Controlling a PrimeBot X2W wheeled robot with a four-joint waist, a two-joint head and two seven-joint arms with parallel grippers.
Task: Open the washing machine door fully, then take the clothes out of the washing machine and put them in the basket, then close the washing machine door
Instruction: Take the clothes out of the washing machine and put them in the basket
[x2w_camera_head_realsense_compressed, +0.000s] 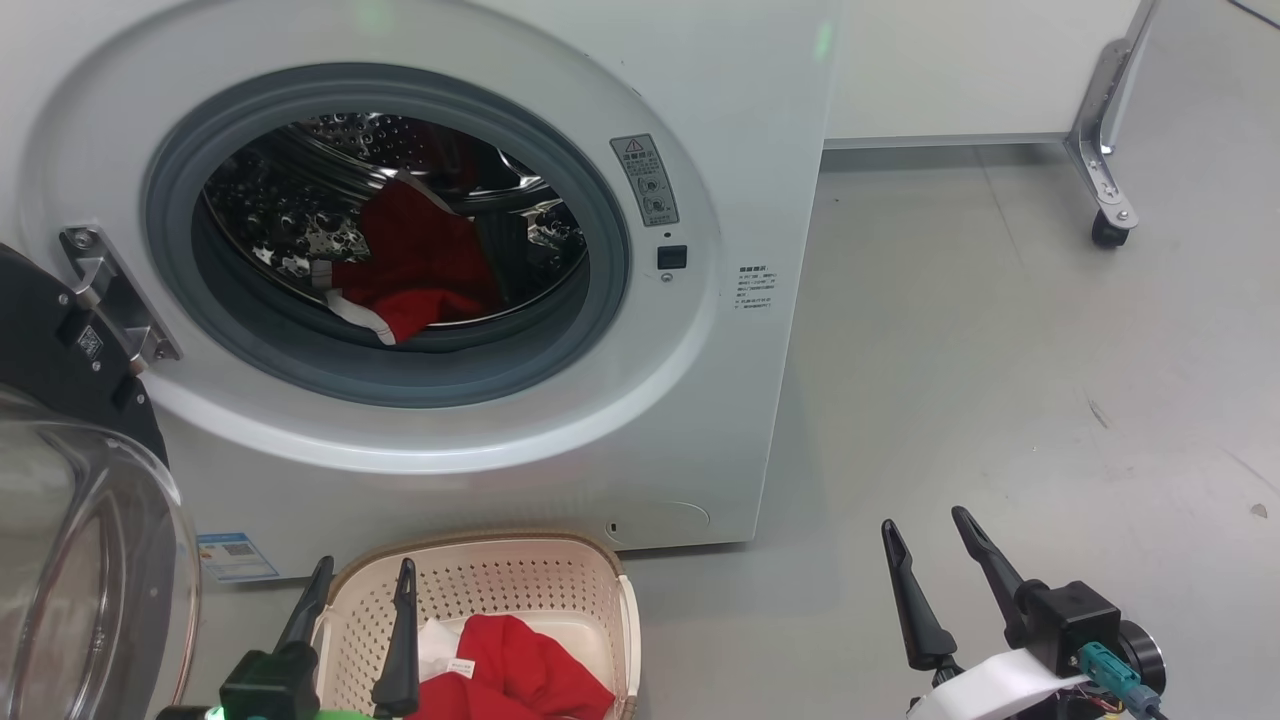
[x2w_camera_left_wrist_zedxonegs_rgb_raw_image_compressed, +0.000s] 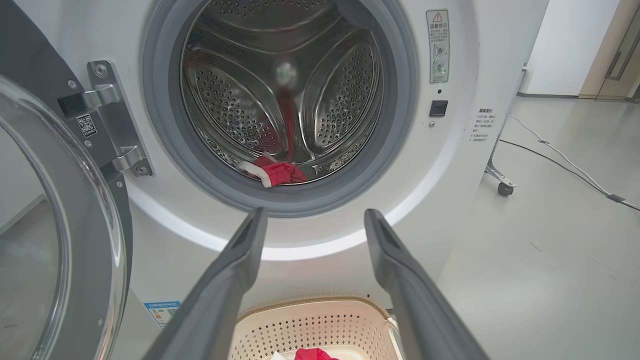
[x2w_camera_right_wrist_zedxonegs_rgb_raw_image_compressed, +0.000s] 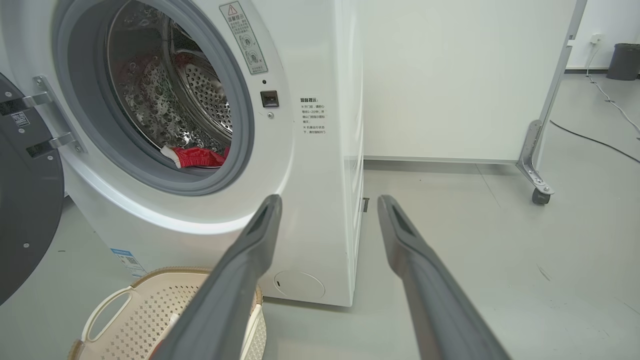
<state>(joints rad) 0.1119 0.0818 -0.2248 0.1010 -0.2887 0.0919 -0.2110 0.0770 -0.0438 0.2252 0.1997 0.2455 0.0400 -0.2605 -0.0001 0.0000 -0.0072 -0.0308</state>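
Left end effector (x2w_camera_head_realsense_compressed: 365, 568), its fingers apart and holding nothing, has to go into the drum (x2w_camera_head_realsense_compressed: 300, 200) for the red garment (x2w_camera_head_realsense_compressed: 420, 270) lying at the bottom of the opening. I judge this risky: a finger may scrape the grey gasket (x2w_camera_head_realsense_compressed: 400, 378), or it may pinch only a fold, so the cloth slips and falls beside the basket (x2w_camera_head_realsense_compressed: 480, 541), in which a second red garment (x2w_camera_head_realsense_compressed: 520, 660) lies. The open washing machine door (x2w_camera_head_realsense_compressed: 60, 560) at the far left could be bumped. This arm sits at the lower left of the head view, fingers pointing up over the basket. The right end effector (x2w_camera_head_realsense_compressed: 924, 520), also spread and empty, is above the floor (x2w_camera_head_realsense_compressed: 1000, 350) at the lower right.
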